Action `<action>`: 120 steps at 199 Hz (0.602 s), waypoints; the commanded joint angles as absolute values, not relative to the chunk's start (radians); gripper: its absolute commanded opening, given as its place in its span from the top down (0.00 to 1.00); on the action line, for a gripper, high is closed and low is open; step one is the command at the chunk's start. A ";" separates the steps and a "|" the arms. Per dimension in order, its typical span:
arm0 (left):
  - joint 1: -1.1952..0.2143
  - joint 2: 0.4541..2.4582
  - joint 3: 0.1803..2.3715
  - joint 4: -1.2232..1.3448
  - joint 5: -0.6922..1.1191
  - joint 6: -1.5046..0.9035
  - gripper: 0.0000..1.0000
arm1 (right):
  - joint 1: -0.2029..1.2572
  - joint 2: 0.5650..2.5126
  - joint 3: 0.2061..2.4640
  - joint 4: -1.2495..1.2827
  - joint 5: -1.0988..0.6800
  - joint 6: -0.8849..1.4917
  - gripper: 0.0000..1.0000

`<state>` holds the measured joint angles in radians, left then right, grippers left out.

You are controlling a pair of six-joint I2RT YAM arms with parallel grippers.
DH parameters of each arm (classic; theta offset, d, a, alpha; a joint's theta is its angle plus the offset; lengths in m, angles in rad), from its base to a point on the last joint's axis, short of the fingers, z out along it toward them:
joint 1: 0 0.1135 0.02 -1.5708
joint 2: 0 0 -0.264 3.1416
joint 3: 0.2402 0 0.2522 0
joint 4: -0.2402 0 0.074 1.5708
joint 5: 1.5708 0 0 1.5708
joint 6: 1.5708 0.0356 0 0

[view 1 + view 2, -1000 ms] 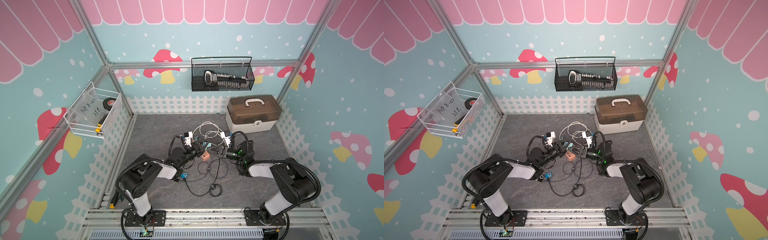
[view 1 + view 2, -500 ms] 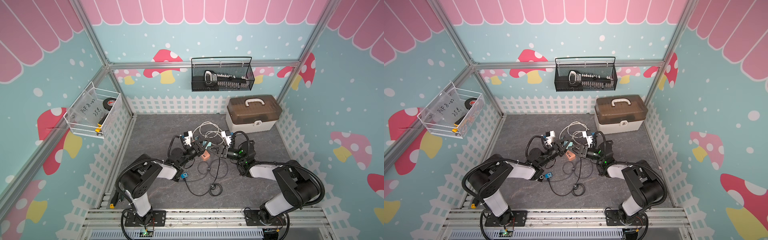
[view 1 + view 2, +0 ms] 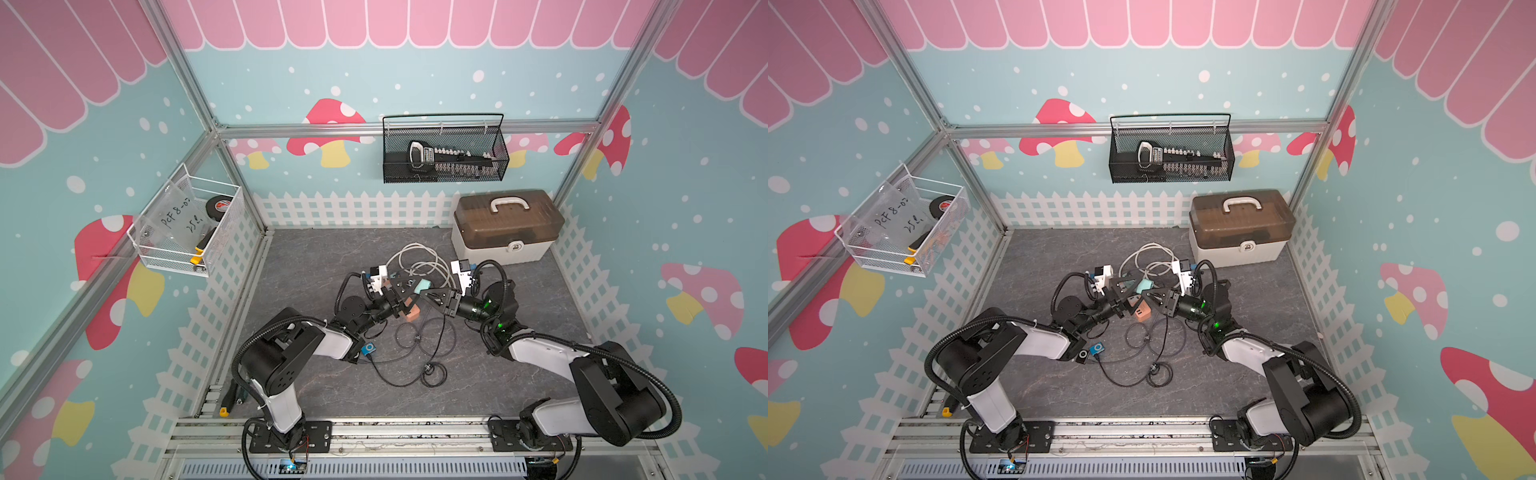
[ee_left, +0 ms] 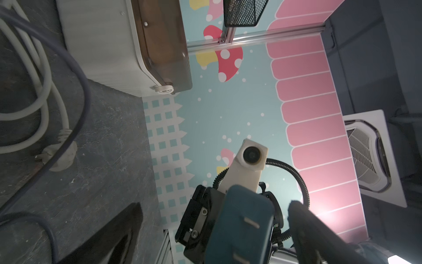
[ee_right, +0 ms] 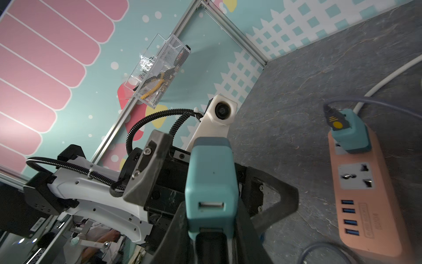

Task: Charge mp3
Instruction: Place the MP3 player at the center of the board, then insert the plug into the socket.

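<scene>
Now the left gripper (image 3: 404, 293) stands wide open, empty; the right gripper (image 5: 211, 219) pinches the adapter (image 5: 211, 182). Turn its prongs squarely toward the strip (image 5: 365, 194) before pressing. Mp3 (image 3: 368, 348) lies beside the left arm (image 3: 332, 343).

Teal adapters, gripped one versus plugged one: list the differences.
The gripped adapter is clamped in the right gripper, clear of the power strip; the plugged adapter stands in that strip. The gripped adapter's USB port is empty; the plugged adapter's holds a cable. Both are teal blocks.
</scene>
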<state>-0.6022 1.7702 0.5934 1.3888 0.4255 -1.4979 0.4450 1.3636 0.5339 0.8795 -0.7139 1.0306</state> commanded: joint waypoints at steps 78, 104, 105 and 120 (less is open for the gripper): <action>-0.491 1.517 0.551 0.807 0.446 -1.243 0.01 | 0.444 1.491 0.933 -0.098 -0.560 0.563 1.00; -0.488 1.357 0.603 0.390 0.310 -1.056 0.01 | 0.464 1.570 1.079 -0.287 -0.484 0.468 1.00; -0.489 1.352 0.605 0.375 0.304 -1.051 0.01 | 0.465 1.573 1.083 -0.293 -0.481 0.465 1.00; -0.488 1.271 0.630 0.199 0.224 -0.991 0.01 | 0.485 1.625 1.163 -0.391 -0.420 0.418 1.00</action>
<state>-0.4931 1.3739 0.5747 0.6273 0.3740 -1.1938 0.4541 1.5620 1.0584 -0.1417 -0.5224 0.5625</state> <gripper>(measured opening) 0.989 0.241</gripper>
